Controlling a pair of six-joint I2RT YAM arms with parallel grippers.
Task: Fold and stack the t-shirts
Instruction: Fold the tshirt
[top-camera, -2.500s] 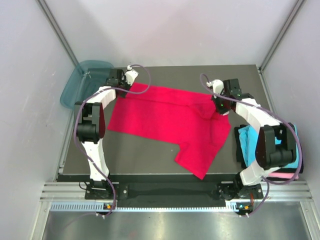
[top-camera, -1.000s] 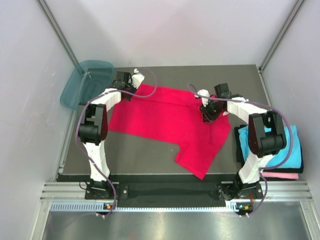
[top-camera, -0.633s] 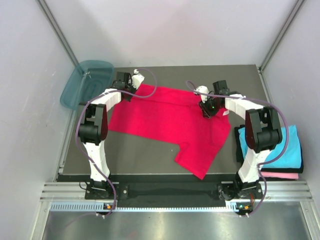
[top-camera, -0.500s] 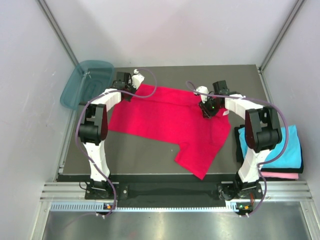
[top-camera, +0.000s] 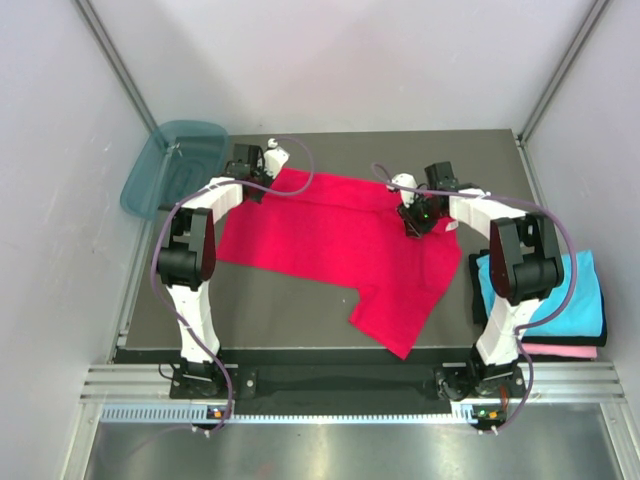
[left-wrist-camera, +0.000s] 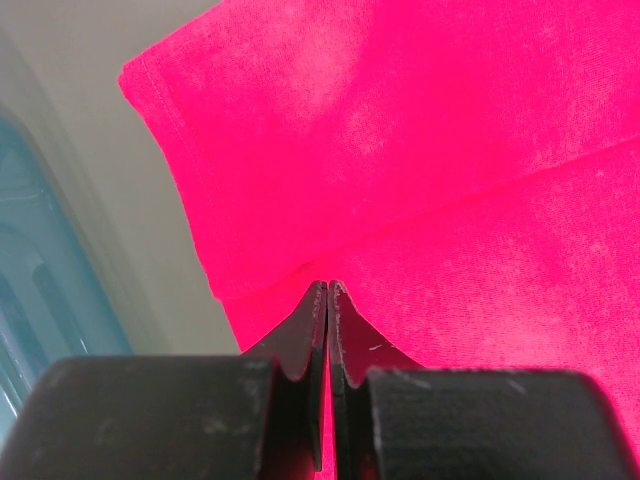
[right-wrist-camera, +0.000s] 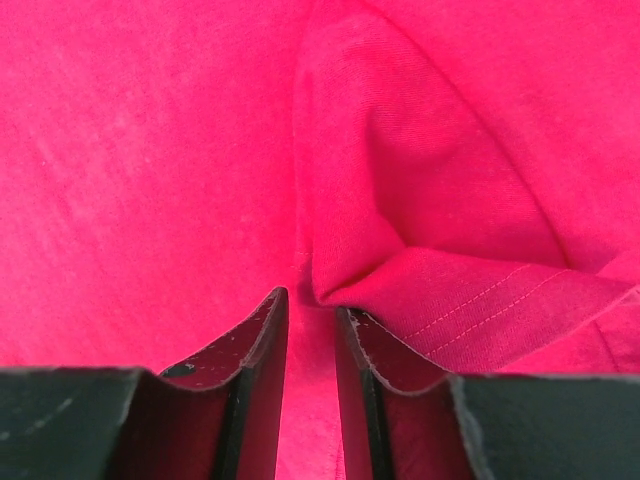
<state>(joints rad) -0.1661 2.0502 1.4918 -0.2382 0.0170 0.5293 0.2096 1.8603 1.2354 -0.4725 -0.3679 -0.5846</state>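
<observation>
A crimson red t-shirt (top-camera: 330, 240) lies spread across the dark table (top-camera: 270, 305). My left gripper (top-camera: 260, 187) is at its far left corner. In the left wrist view it (left-wrist-camera: 327, 287) is shut, just above the red cloth (left-wrist-camera: 450, 150), holding nothing. My right gripper (top-camera: 415, 226) is down on the shirt's far right part. In the right wrist view its jaws (right-wrist-camera: 310, 300) stand narrowly apart on the red cloth (right-wrist-camera: 130, 150), beside a raised fold (right-wrist-camera: 430, 200). A folded cyan t-shirt (top-camera: 578, 290) lies on a pink one (top-camera: 560, 350) at the right edge.
A teal translucent tub (top-camera: 170, 165) leans at the far left corner, also seen in the left wrist view (left-wrist-camera: 30, 250). White walls close in the table on three sides. The near left part of the table is bare.
The right gripper has moved left from the shirt's far right edge onto the cloth and its jaws have opened a little. The left arm shifted slightly right early on, then stayed still.
</observation>
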